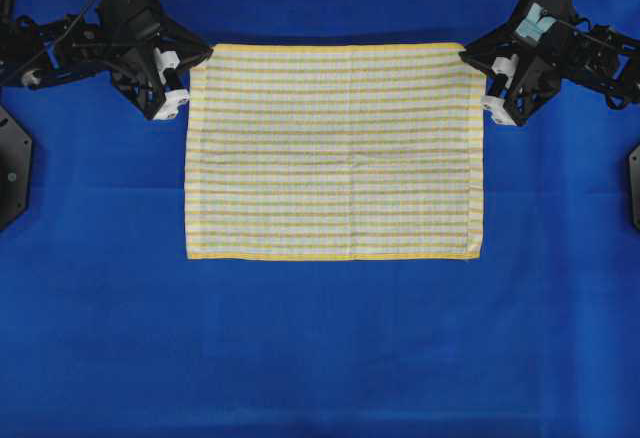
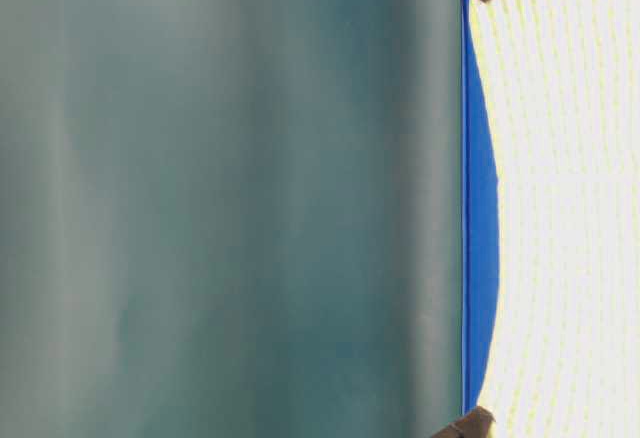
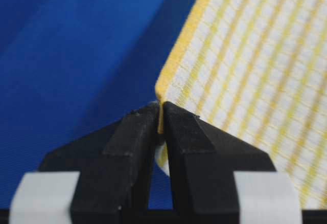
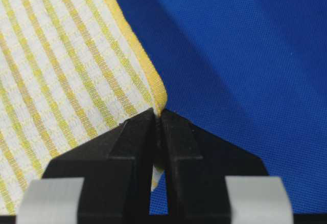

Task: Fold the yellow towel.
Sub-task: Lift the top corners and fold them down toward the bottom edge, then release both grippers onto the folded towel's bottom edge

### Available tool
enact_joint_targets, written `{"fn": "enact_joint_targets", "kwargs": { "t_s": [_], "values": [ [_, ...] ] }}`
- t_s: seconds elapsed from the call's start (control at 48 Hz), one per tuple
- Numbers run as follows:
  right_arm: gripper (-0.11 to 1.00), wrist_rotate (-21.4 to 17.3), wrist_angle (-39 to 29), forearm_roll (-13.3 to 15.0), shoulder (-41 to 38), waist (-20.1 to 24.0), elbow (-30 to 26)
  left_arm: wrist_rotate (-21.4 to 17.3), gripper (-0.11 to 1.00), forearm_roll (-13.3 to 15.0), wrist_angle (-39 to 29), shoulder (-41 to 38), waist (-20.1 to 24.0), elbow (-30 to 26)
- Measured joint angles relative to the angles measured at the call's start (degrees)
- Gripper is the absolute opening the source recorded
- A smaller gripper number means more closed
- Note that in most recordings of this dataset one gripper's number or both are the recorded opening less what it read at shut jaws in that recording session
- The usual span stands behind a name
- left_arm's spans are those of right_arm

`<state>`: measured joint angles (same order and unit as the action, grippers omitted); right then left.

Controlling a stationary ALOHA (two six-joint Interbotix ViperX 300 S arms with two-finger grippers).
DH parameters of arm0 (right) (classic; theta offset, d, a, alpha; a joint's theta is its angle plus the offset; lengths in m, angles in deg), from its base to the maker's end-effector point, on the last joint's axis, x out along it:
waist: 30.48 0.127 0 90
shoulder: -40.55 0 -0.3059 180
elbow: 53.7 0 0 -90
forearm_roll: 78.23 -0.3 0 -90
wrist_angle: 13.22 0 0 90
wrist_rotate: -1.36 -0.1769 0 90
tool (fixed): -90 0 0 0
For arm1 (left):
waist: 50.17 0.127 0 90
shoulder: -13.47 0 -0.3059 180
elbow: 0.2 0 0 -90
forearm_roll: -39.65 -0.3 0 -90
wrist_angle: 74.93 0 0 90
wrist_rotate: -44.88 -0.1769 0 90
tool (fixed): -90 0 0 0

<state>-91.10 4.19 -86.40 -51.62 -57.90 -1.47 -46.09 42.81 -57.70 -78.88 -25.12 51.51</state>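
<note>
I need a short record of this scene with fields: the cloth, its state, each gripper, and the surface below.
cloth: yellow towel, white with yellow checked stripes and yellow hem
state: spread out, not yet folded; far edge lifted at both corners
left gripper: shut on the towel's far left corner
right gripper: shut on the towel's far right corner
surface: blue table cover

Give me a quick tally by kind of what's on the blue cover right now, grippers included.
Towels: 1, the yellow towel, spread flat apart from its two pinched far corners
Grippers: 2, the left gripper and the right gripper, each shut on one far corner of the towel
Table covers: 1, the blue table cover
Total: 4
</note>
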Motion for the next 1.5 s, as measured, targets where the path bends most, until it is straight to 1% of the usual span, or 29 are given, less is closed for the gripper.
{"fn": "enact_joint_targets", "kwargs": {
  "t_s": [0.104,0.313,0.542,0.667,0.834,0.917,1.021,1.188,1.501],
  "values": [
    [0.03,-0.3,-1.0,0.0,1.1,0.6,0.4,0.4,0.03,0.0,-0.7,1.5,-1.6,0.5],
    [0.03,-1.4,-2.2,-0.4,3.7,5.2,2.0,3.0,0.03,0.0,-2.2,4.1,-7.1,1.8],
    [0.03,-4.4,-2.8,-1.5,7.1,12.4,4.4,6.9,0.03,0.0,-2.3,5.8,-15.3,3.2],
    [0.03,-6.8,-2.8,-2.1,9.0,17.0,5.4,10.5,0.03,0.0,-2.3,6.2,-21.4,3.6],
    [0.03,-9.7,-2.9,-3.3,9.8,22.9,6.0,14.4,0.03,0.0,-2.3,6.2,-28.0,3.5],
    [0.03,-10.5,-2.9,-3.9,9.8,25.8,6.0,16.3,0.03,0.0,-2.3,6.2,-30.4,3.6],
    [0.03,-11.5,-2.9,-4.7,9.8,28.7,6.0,17.9,0.03,0.1,-2.3,6.2,-32.8,3.6],
    [0.03,-11.8,-2.9,-6.5,9.6,31.3,6.0,18.3,0.03,0.1,-2.6,6.3,-34.6,3.6],
    [0.03,-11.9,-2.8,-8.5,7.1,33.7,4.6,18.3,0.03,0.0,-5.2,7.6,-35.2,3.9]
  ]
}}
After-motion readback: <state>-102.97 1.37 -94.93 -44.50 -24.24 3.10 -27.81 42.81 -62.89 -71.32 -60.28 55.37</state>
